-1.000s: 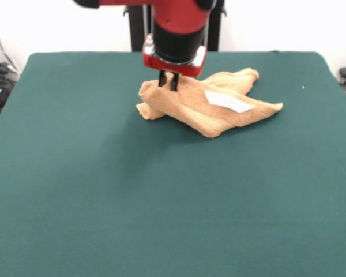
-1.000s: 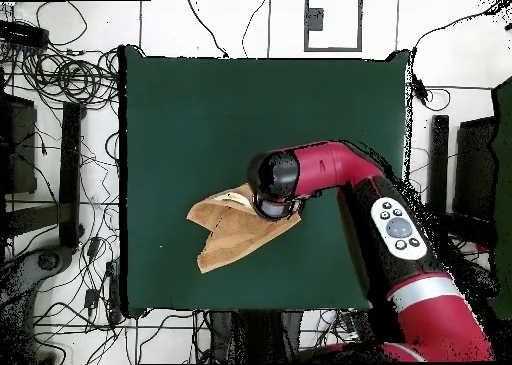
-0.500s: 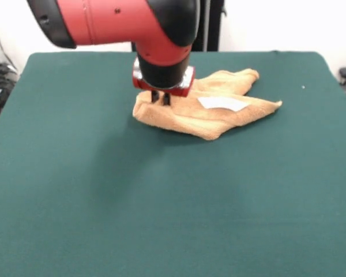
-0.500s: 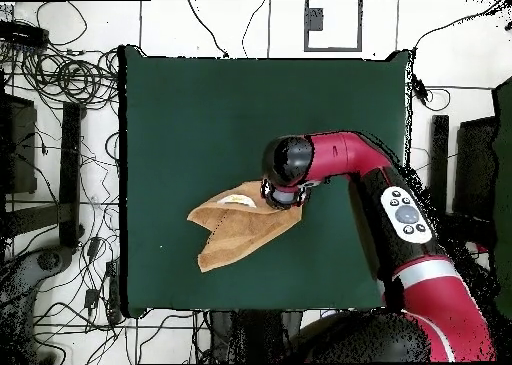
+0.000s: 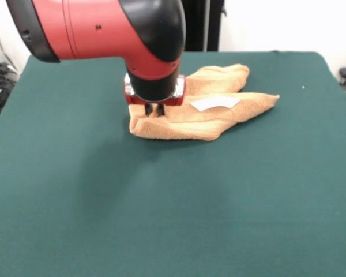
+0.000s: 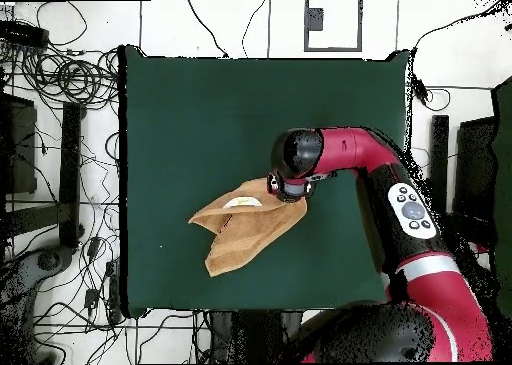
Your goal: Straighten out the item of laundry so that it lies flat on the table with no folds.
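Front view shows you the claw (image 5: 153, 109) pointing down at a tilt at the left end of the orange-tan hand towel (image 5: 203, 107). Its two dark fingertips (image 5: 148, 109) stand close together and press into a raised ridge of terry cloth, so you see it pinched on that corner of the towel. From there the towel spreads away to the right in folded layers, with a white label (image 5: 214, 103) facing up just right of the claw and a second lobe bunched behind. It lies on the far half of the green bench (image 5: 161, 208).

Overhead view gives you the towel (image 6: 245, 226) as a crumpled, roughly triangular heap in the lower middle of the bench (image 6: 200, 111). The red arm's (image 6: 355, 156) black wrist covers the towel's upper right corner, and the claw itself is hidden under it.
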You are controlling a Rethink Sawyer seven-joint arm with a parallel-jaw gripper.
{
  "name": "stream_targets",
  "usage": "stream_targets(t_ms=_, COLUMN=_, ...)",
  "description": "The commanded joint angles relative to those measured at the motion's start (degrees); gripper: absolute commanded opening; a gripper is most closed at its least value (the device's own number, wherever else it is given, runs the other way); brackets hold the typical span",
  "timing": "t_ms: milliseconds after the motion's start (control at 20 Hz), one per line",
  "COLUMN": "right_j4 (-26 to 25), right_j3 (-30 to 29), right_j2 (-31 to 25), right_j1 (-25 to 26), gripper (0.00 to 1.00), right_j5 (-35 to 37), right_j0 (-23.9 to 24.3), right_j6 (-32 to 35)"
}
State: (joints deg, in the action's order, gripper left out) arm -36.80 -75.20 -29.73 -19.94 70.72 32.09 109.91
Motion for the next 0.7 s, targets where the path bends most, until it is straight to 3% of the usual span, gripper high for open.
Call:
stream_targets(t_ms=50, right_j4=1.47, right_j3=4.71, right_j2=-5.85, right_j1=1.15, gripper=0.0, right_j5=3.21, right_j0=-0.55, right_j6=-19.34)
stream_targets(t_ms=700, right_j4=-0.75, right_j3=13.03, right_j2=-6.32, right_j1=7.61, gripper=0.0, right_j5=-1.55, right_j0=-0.36, right_j6=-25.28)
